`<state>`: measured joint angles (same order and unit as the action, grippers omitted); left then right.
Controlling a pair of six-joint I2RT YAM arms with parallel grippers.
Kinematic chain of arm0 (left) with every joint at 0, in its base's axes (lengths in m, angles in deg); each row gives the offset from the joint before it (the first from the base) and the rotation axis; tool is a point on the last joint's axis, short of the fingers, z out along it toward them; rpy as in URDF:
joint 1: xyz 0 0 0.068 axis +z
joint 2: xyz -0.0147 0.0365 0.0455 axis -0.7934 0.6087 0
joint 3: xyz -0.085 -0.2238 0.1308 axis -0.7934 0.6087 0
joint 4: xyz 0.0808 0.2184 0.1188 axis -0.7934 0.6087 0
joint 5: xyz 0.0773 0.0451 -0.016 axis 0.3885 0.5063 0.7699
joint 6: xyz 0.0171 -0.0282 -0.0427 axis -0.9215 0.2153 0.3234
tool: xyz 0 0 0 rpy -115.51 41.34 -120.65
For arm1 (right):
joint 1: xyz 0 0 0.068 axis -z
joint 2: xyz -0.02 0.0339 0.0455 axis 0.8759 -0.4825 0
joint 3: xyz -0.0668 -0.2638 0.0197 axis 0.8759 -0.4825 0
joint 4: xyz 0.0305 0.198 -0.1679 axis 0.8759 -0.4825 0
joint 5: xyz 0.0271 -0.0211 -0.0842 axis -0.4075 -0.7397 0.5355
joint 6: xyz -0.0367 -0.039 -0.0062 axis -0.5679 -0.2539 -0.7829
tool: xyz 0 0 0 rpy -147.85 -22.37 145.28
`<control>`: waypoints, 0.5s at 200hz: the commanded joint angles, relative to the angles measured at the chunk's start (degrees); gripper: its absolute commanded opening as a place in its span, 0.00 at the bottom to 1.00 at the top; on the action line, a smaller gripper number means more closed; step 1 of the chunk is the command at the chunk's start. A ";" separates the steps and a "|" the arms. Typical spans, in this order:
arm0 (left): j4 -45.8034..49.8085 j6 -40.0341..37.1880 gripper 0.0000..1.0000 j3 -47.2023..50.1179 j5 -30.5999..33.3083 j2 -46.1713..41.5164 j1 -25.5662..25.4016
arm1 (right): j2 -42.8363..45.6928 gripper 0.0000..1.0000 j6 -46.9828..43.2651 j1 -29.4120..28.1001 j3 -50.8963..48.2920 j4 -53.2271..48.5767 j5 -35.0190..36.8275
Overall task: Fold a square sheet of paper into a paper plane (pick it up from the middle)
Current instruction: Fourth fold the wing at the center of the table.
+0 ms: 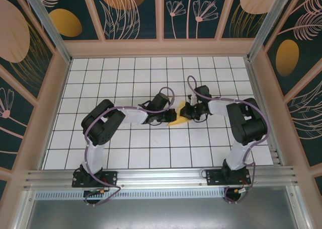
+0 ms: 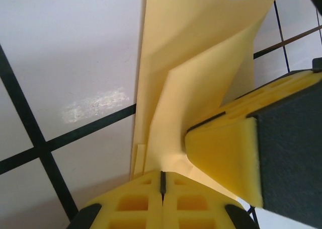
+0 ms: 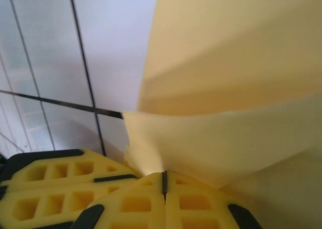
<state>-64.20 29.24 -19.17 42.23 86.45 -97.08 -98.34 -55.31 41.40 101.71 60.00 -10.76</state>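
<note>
The square sheet of paper (image 1: 177, 119) is now a smaller, creased yellow shape, and it is near the middle of the white gridded table (image 1: 126, 78), between the two arms. In the left wrist view the paper (image 2: 201, 63) has a fold that runs down to the yellow foam jaws. The left gripper (image 1: 165, 119) is closed on its edge, and its jaws (image 2: 162, 181) are almost shut, with the paper between them. From the other side, the right gripper (image 1: 186, 112) also pinches the paper (image 3: 241, 63), and its jaws (image 3: 164, 181) are pressed together on the sheet. The two grippers are just beside each other. I cannot tell if the paper touches the table. Dark walls (image 1: 40, 48) with a plant pattern surround the table.
</note>
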 commanded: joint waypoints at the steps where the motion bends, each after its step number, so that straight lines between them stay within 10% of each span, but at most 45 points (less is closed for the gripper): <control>1: 7.91 -0.86 0.00 1.74 4.23 3.22 0.47 | -1.11 0.00 1.02 1.30 0.17 -0.86 5.05; 100: 8.35 -1.18 0.00 1.94 3.91 3.28 0.48 | 2.33 0.00 0.79 1.00 1.84 3.66 -1.58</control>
<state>-64.22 29.22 -19.17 42.28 86.45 -97.08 -98.29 -53.87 44.18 102.67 61.09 -9.88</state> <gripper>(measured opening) 0.069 0.054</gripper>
